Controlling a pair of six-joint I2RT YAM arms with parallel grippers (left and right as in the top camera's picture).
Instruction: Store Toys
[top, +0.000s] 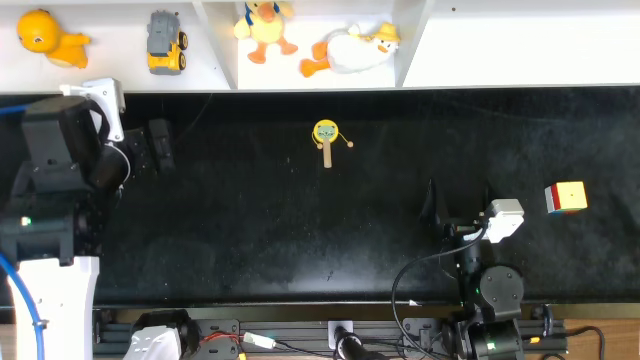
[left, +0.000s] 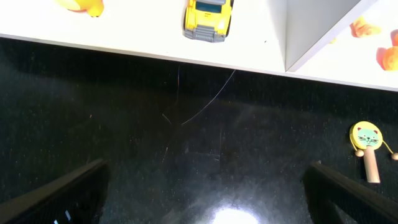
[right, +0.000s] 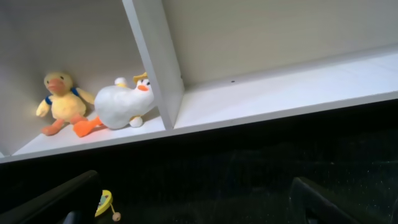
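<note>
The left gripper (top: 148, 148) hangs over the left side of the black table (top: 260, 220), close to the white shelf (top: 500, 60). Its two fingers (left: 68, 193) are spread wide with nothing between them. The right gripper (top: 455, 205) sits lower on the right half of the table. Its jaws are also wide apart and hold nothing.

Two toys lie loose on the table. The rattle drum (top: 326, 135), a yellow disc with a face on a wooden handle, lies flat just in front of the shelf's middle compartment. It is between the two grippers and well apart from both, somewhat nearer the shelf than the right one. In the left wrist view it lies outside the span of the open fingers, off to one side. The colour cube (top: 566, 197) rests near the table's right edge, to the right of the right gripper and clear of it, roughly level with it in the top view.

On the shelf, the left compartment holds an orange-yellow duck (top: 50, 38) and a yellow truck (top: 166, 45). The middle compartment holds a plush duck (top: 265, 28) beside a white plush goose (top: 355, 50), which lies on its side.
</note>
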